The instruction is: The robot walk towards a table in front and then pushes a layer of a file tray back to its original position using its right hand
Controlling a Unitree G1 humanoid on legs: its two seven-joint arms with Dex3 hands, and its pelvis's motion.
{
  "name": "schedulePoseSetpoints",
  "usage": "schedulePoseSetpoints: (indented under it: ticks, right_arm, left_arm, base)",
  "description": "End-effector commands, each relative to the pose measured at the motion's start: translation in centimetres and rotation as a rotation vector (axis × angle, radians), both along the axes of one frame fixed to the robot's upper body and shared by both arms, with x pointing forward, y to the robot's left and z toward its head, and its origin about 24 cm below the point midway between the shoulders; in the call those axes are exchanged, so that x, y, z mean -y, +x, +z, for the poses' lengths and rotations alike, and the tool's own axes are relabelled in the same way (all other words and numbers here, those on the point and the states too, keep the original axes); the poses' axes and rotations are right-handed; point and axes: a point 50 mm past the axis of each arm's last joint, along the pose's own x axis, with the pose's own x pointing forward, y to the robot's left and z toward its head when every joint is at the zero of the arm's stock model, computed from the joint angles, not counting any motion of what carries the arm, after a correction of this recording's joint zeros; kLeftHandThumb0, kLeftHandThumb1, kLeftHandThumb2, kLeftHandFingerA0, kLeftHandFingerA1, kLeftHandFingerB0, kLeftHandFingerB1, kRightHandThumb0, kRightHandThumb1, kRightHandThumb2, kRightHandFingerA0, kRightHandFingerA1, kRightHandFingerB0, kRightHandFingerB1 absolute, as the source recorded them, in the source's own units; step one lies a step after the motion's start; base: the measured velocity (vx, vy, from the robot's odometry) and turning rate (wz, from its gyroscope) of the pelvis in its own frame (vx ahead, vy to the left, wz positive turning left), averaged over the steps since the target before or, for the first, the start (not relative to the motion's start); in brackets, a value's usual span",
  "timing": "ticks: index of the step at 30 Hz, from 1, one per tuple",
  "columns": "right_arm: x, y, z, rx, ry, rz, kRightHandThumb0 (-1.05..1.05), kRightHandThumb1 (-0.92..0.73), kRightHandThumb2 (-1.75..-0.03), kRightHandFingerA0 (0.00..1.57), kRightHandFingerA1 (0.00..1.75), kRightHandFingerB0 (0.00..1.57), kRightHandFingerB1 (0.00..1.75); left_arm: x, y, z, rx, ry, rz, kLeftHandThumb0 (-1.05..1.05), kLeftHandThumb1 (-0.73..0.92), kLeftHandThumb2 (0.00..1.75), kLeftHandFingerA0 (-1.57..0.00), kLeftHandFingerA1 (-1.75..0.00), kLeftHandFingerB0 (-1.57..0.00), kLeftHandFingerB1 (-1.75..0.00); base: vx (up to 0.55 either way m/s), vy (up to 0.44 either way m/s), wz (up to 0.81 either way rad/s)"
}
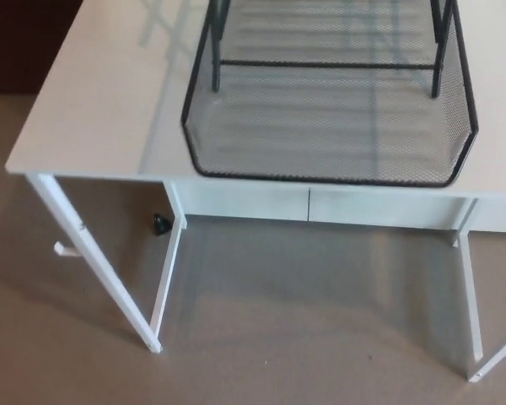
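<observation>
Neither hand shows in the frame, so whether either is spread or closed cannot be told. A black mesh tray (329, 118) fills the upper centre of the picture, sitting on the white table (93, 118); its lowest layer juts forward, its front rim close to the table's near edge. Grey floor (304, 321) covers the lower half. The walk toward the table looks nearly finished. Next, the right hand needs to come up to the layer's front rim and push it straight back.
</observation>
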Motion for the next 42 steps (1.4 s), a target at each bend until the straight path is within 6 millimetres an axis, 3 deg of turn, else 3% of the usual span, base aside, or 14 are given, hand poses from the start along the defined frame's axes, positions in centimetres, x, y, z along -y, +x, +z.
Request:
schedulePoseSetpoints:
  ticks: [1, 11, 12, 13, 24, 25, 33, 34, 36, 37, 38, 39, 42]
  right_arm:
    - [-0.2, -2.0, -0.4, -0.035, -0.001, 0.029, -0.76, -0.27, -0.66, 0.95, 0.5, 0.8, 0.48]
    - [-0.3, -3.2, -0.9, -0.066, 0.023, 0.009, -0.77, -0.23, -0.62, 0.99, 0.48, 0.84, 0.46]
    - [-0.4, -3.2, -1.0, -0.065, 0.027, 0.011, -0.75, -0.25, -0.64, 0.95, 0.49, 0.82, 0.47]
    - [-0.4, -3.2, -0.9, -0.064, 0.023, 0.022, -0.76, -0.25, -0.64, 0.96, 0.49, 0.82, 0.47]
    - [-0.4, -2.8, -1.0, -0.065, 0.015, 0.025, -0.77, -0.25, -0.64, 0.98, 0.49, 0.84, 0.47]
    - [-0.5, -2.7, -1.0, -0.064, 0.014, 0.025, -0.76, -0.25, -0.63, 0.98, 0.49, 0.83, 0.47]
    - [-0.6, -2.3, -0.8, -0.056, 0.014, 0.034, -0.74, -0.24, -0.63, 0.97, 0.5, 0.83, 0.47]
    - [-0.6, -2.2, -0.8, -0.051, 0.012, 0.035, -0.77, -0.23, -0.63, 0.98, 0.49, 0.83, 0.46]
    - [-0.8, -2.2, -0.6, -0.027, -0.013, 0.058, -0.75, -0.26, -0.66, 0.94, 0.51, 0.8, 0.49]
    - [-1.0, -2.2, -0.4, -0.01, -0.03, 0.081, -0.74, -0.37, -0.53, 0.94, 0.51, 0.8, 0.48]
    - [-1.2, -2.1, -0.2, 0.004, -0.045, 0.104, -0.74, -0.37, -0.53, 0.94, 0.51, 0.8, 0.48]
    - [-1.4, -2.1, -0.1, 0.015, -0.048, 0.112, -0.74, -0.38, -0.54, 0.93, 0.51, 0.79, 0.47]
    - [-3.1, -1.6, 1.8, 0.139, -0.094, 0.232, -0.81, -0.46, -0.56, 0.88, 0.55, 0.75, 0.51]
  left_arm:
    - [-0.3, -1.6, -0.2, -0.015, 0.017, -0.021, -0.12, 0.64, 0.58, -0.54, -0.46, -0.35, -0.38]
    - [-0.6, -3.1, -1.1, -0.05, 0.012, -0.003, -0.14, 0.64, 0.58, -0.52, -0.47, -0.33, -0.38]
    - [-0.7, -3.2, -1.3, -0.054, 0.014, 0.003, -0.11, 0.46, 0.88, -0.46, -0.62, -0.22, -0.5]
    - [-0.8, -3.2, -1.5, -0.053, 0.014, 0.007, -0.11, 0.47, 0.88, -0.46, -0.62, -0.21, -0.5]
    - [-0.9, -3.2, -1.3, -0.048, 0.026, 0.0, -0.13, 0.46, 0.88, -0.47, -0.62, -0.22, -0.51]
    - [-0.9, -3.1, -1.4, -0.047, 0.031, -0.003, -0.15, 0.63, 0.58, -0.55, -0.46, -0.34, -0.38]
    - [-0.9, -2.7, -1.2, -0.029, 0.029, -0.012, -0.14, 0.65, 0.58, -0.53, -0.47, -0.33, -0.38]
    - [-0.9, -2.7, -1.2, -0.025, 0.022, -0.007, -0.12, 0.47, 0.88, -0.45, -0.62, -0.21, -0.5]
    - [-0.9, -2.7, -1.0, -0.02, 0.03, -0.02, -0.13, 0.47, 0.88, -0.47, -0.62, -0.22, -0.51]
    - [-0.8, -2.7, -0.9, -0.02, 0.034, -0.026, -0.13, 0.46, 0.88, -0.46, -0.62, -0.22, -0.51]
    - [-0.8, -2.8, -0.9, -0.02, 0.034, -0.025, -0.13, 0.46, 0.88, -0.46, -0.62, -0.22, -0.51]
    - [-0.8, -2.7, -0.8, -0.02, 0.035, -0.025, -0.14, 0.64, 0.58, -0.54, -0.47, -0.34, -0.38]
    - [-0.9, -2.6, -0.9, -0.023, 0.041, -0.022, -0.14, 0.64, 0.58, -0.54, -0.47, -0.34, -0.38]
  base:
    - [0.12, 0.007, -0.11]
    - [0.1, 0.146, -0.07]
    - [0.0, 0.0, 0.0]
    - [0.0, 0.0, 0.0]
    - [0.0, 0.0, 0.0]
    - [0.0, 0.0, 0.0]
    - [0.0, 0.0, 0.0]
    - [0.0, 0.0, 0.0]
    - [0.0, 0.0, 0.0]
    - [0.0, 0.0, 0.0]
    - [0.0, 0.0, 0.0]
    - [0.0, 0.0, 0.0]
    - [0.0, 0.0, 0.0]
